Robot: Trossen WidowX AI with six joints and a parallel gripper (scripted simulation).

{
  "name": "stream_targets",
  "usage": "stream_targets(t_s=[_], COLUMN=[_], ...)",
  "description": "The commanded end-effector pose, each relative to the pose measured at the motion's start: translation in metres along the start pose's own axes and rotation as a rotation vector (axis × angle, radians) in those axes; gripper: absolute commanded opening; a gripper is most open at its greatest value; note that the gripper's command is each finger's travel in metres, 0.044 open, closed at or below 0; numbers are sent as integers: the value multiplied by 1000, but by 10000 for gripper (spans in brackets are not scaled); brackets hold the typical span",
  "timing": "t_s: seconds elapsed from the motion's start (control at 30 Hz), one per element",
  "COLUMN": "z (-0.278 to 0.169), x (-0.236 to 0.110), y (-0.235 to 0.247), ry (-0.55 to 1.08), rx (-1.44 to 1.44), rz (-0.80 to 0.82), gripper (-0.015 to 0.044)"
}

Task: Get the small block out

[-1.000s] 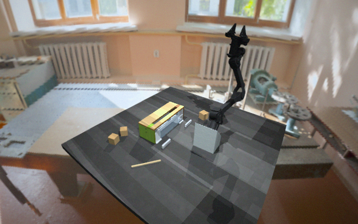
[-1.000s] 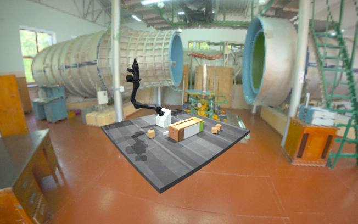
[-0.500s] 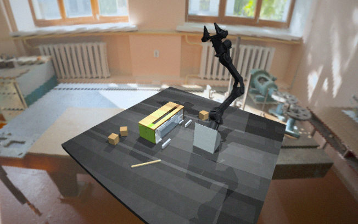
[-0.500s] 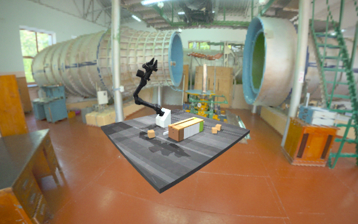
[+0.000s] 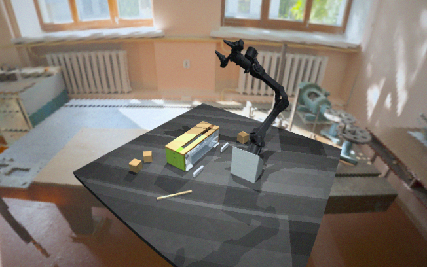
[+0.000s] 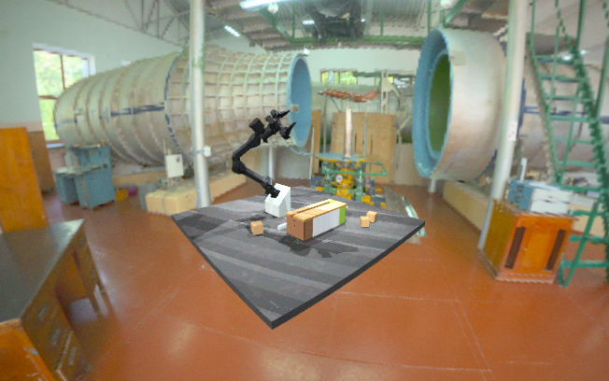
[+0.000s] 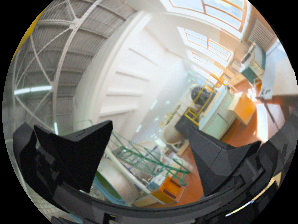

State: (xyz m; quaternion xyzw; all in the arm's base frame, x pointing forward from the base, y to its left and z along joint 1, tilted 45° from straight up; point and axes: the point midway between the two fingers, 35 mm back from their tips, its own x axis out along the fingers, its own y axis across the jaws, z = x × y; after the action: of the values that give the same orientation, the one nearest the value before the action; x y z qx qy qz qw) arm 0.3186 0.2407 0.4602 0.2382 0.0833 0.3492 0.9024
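Note:
The box [image 5: 191,135] [image 6: 314,211] lies on the dark table [image 5: 229,226] [image 6: 280,285]. It has a tan slotted top, a green end toward the left in the top view, and a clear front [image 5: 200,153]. I cannot make out the small block on the shelf inside. My gripper [image 5: 220,46] [image 6: 291,118] [image 7: 150,128] is open and empty. It is raised high in the air above the far side of the table, well away from the box. The wrist view shows only the two fingers and the room.
Three tan cubes lie on the table: two [image 5: 135,165] [image 5: 147,156] left of the box, one [image 5: 243,137] [image 6: 257,227] near the arm's pale base [image 5: 246,167] [image 6: 278,201]. A thin wooden stick [image 5: 173,195] and two small white bars [image 5: 198,171] [image 5: 224,146] lie in front of the box.

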Motion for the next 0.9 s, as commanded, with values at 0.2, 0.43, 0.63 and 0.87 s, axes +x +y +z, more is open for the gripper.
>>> stream_targets(t_s=[0.2,0.43,0.63,0.87], z=[-76,-129,-174,-212], x=[13,-24,-85,-172], y=[-148,-243,-311,-356], ry=[168,186,133,-7], rx=[403,670,873,997], rz=[-543,-977,-1413,-1929], gripper=[400,400,400,400])
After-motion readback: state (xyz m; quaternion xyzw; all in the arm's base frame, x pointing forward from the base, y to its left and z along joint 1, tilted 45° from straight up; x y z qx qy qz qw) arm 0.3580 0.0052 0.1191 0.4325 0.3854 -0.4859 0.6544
